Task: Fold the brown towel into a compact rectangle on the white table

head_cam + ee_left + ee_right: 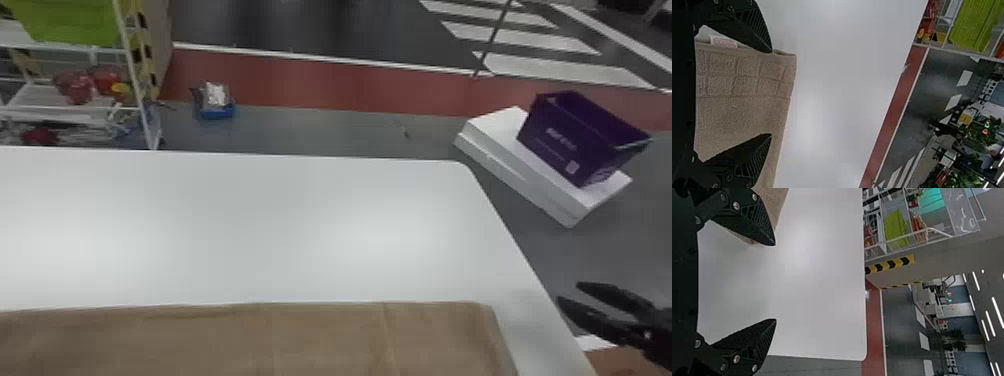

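Brown towel (250, 340) lies flat along bottom of head view. Left gripper (770, 93), jaws open, is at towel edge; right gripper (569, 292), jaws also open, is at lower right. White table (250, 225) continues behind. Thin flat edge may slip from fingers; uneven grip could then skew fold.

White table (280, 225) with brown towel (300, 340)
The table stretches beyond the towel and past its right end.
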